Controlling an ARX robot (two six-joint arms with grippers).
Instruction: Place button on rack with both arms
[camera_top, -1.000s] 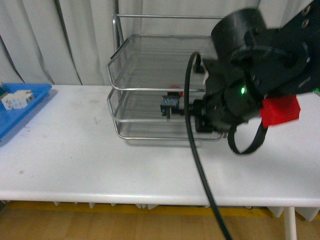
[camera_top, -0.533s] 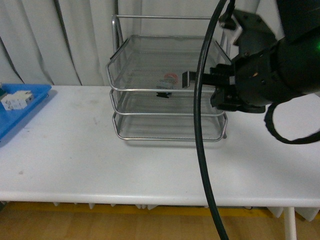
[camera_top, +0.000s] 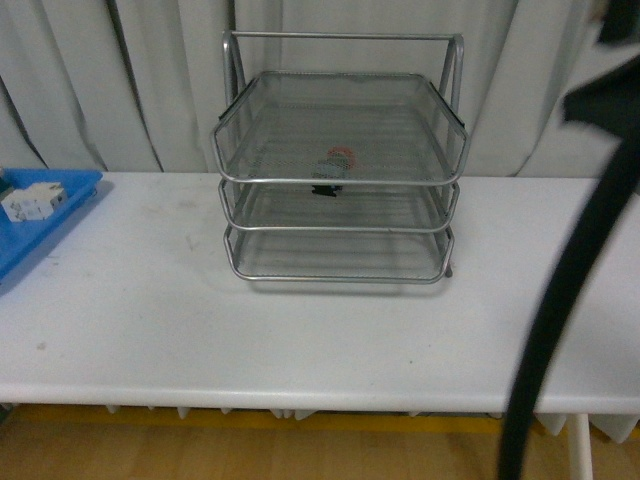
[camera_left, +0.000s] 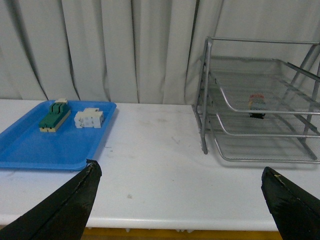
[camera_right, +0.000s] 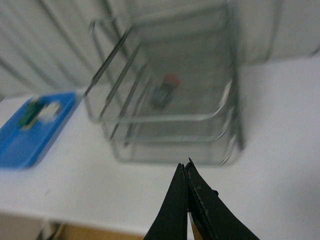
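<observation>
The front view faces the rack (camera_top: 340, 170) squarely across the table (camera_top: 300, 330). The left wrist view looks from farther back, beyond the rack's left side; the right wrist view looks at the rack at a slant. All three share the rack.

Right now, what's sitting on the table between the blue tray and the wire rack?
Nothing: in the left wrist view, only bare white table lies between the blue tray and the rack. The front view agrees.

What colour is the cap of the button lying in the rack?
Red; the button shows it best in the right wrist view, in the rack's middle tray.
</observation>
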